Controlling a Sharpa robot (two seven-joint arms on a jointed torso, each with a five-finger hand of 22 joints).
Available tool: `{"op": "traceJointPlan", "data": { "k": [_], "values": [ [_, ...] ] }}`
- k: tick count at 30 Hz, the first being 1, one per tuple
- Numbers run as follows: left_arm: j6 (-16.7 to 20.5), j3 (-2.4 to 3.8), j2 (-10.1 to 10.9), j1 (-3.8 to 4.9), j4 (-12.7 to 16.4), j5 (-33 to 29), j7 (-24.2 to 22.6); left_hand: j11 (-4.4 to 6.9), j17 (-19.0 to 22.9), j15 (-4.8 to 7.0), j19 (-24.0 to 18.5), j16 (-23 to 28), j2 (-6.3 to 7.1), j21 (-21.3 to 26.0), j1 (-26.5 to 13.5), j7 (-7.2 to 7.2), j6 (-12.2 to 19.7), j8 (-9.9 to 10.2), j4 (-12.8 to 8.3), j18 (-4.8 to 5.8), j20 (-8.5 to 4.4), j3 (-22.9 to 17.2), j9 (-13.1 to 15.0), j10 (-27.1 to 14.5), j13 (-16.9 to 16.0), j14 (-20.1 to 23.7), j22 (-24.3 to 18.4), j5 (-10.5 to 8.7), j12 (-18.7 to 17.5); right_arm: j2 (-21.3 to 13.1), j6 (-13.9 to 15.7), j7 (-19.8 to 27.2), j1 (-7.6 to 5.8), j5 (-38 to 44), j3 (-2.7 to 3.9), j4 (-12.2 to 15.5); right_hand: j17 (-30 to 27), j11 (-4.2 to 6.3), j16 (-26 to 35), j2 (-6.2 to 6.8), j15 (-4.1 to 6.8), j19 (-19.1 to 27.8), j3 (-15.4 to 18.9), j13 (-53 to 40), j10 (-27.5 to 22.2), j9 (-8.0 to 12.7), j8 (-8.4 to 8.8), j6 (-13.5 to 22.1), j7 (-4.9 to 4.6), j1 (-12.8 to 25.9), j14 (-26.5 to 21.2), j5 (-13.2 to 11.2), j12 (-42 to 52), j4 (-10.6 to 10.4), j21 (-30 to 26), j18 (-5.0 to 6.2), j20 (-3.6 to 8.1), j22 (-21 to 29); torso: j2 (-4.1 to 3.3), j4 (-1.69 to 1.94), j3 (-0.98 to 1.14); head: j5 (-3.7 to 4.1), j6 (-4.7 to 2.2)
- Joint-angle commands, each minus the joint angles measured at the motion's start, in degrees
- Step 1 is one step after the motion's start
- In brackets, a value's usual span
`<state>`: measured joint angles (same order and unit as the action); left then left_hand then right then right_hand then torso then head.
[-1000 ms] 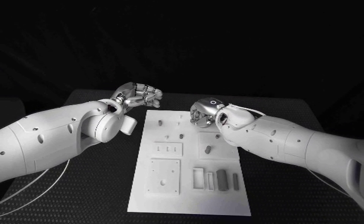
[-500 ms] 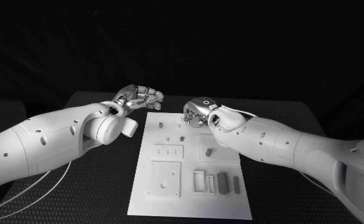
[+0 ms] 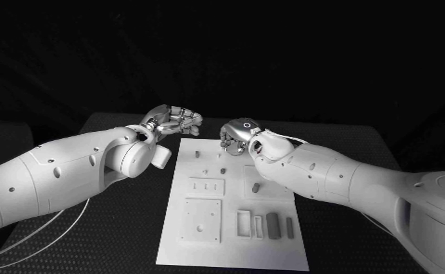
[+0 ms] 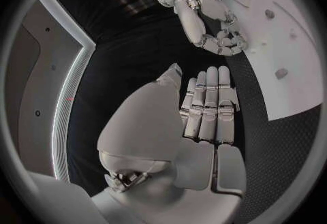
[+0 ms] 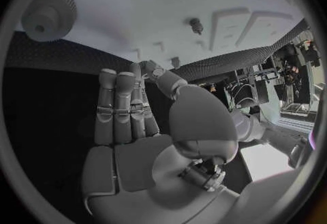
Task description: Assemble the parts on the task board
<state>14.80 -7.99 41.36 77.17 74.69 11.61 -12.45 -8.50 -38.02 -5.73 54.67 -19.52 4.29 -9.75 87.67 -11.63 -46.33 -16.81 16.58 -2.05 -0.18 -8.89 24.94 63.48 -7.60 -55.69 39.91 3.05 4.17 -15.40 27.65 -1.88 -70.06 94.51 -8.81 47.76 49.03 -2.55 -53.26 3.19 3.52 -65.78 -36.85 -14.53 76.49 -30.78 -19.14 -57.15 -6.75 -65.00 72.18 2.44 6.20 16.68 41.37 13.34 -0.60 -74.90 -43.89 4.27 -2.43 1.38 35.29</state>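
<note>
The right hand [image 3: 237, 135] has slid leftward along the task board [image 3: 232, 248]'s far edge, fingers curled, grip contents unclear. The left hand [image 3: 172, 119] hovers beside the board, fingers curled, empty. Grey parts [image 3: 272, 222] await assembly.

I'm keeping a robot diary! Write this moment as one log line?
left hand: open, beside task board | right hand: down at board's far edge, holding nothing

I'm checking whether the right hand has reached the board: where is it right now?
In the head view the right hand is down at the far edge of the task board, right of the left hand and just beyond a small upright part.
</note>
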Motion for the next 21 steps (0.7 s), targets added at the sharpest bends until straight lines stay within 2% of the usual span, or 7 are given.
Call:
{"op": "traceJointPlan", "data": {
  "k": [1,3,11,19,21],
  "values": [
    [-0.95,0.06,-0.18,0.14,-0.03,-0.15,-0.43,-0.29,-0.07,-0.11,0.03,0.29,0.12,0.39,-0.35,0.09,0.31,0.32,0.00,-0.34,0.28,-0.40,-0.09,0.01,0.06,-0.14,0.10,0.36,-0.21,0.61,0.65,-0.31,0.19,0.80,0.02,-0.62,0.10,-0.03,-0.40,0.09,0.18,0.25,-0.49,-0.09,0.47,-0.85,-0.18,-0.26,0.01,-0.14,-0.18,0.28,0.05,0.01,0.37,1.66,0.33,-1.48,0.00,0.00,0.00,-0.21,-0.06],
    [-0.90,0.07,-0.24,0.14,-0.05,-0.15,-0.43,-0.29,-0.07,-0.11,0.03,0.30,0.12,0.40,-0.35,0.09,0.31,0.32,0.00,-0.34,0.28,-0.41,-0.09,0.02,0.06,-0.14,0.10,0.36,-0.21,0.98,0.57,-0.42,0.48,0.82,0.02,-1.21,0.11,-0.03,-0.41,0.10,0.18,0.28,-0.55,-0.11,0.45,-0.85,-0.16,-0.24,0.01,-0.21,-0.21,0.28,0.02,0.02,0.43,1.66,0.34,-1.46,0.05,-0.08,0.00,-0.23,-0.13],
    [-0.91,0.07,-0.41,0.14,-0.05,-0.15,-0.48,-0.29,-0.10,-0.11,0.03,0.33,0.13,0.41,-0.34,0.09,0.31,0.32,-0.01,-0.34,0.28,-0.42,-0.09,0.03,0.05,-0.15,0.11,0.36,-0.21,2.04,-0.19,-0.37,1.00,0.83,0.02,-3.58,0.12,-0.03,-0.43,0.10,0.18,0.29,-0.57,-0.12,0.45,-0.85,-0.15,-0.23,-0.01,-0.22,-0.22,0.28,0.00,0.00,0.49,1.66,0.35,-1.46,-0.03,0.07,0.00,-0.40,-0.37],
    [-0.96,0.08,-0.36,0.19,0.14,-0.16,-0.40,-0.29,-0.13,-0.11,0.03,0.36,0.14,0.42,-0.35,0.09,0.31,0.32,-0.01,-0.34,0.28,-0.42,-0.09,0.03,0.05,-0.16,0.13,0.35,-0.22,2.12,-0.33,-0.67,1.02,1.08,0.03,-3.40,0.12,-0.04,-0.44,0.09,0.18,0.32,-0.60,-0.14,0.44,-0.85,-0.13,-0.20,-0.02,-0.22,-0.25,0.28,-0.03,-0.01,0.55,1.66,0.35,-1.45,-0.09,-0.18,0.04,-0.89,-0.18],
    [-1.14,0.08,-0.37,0.25,0.19,-0.16,-0.39,-0.29,-0.15,-0.12,0.02,0.37,0.17,0.43,-0.33,0.09,0.32,0.33,-0.02,-0.34,0.28,-0.42,-0.10,0.02,0.05,-0.16,0.13,0.35,-0.23,2.14,-0.19,-0.66,1.02,1.08,0.03,-3.45,0.12,-0.04,-0.44,0.10,0.18,0.33,-0.60,-0.14,0.44,-0.85,-0.12,-0.19,-0.03,-0.22,-0.25,0.28,-0.04,-0.01,0.56,1.66,0.35,-1.44,-0.09,-0.15,0.03,-0.90,-0.23]
  ]
}}
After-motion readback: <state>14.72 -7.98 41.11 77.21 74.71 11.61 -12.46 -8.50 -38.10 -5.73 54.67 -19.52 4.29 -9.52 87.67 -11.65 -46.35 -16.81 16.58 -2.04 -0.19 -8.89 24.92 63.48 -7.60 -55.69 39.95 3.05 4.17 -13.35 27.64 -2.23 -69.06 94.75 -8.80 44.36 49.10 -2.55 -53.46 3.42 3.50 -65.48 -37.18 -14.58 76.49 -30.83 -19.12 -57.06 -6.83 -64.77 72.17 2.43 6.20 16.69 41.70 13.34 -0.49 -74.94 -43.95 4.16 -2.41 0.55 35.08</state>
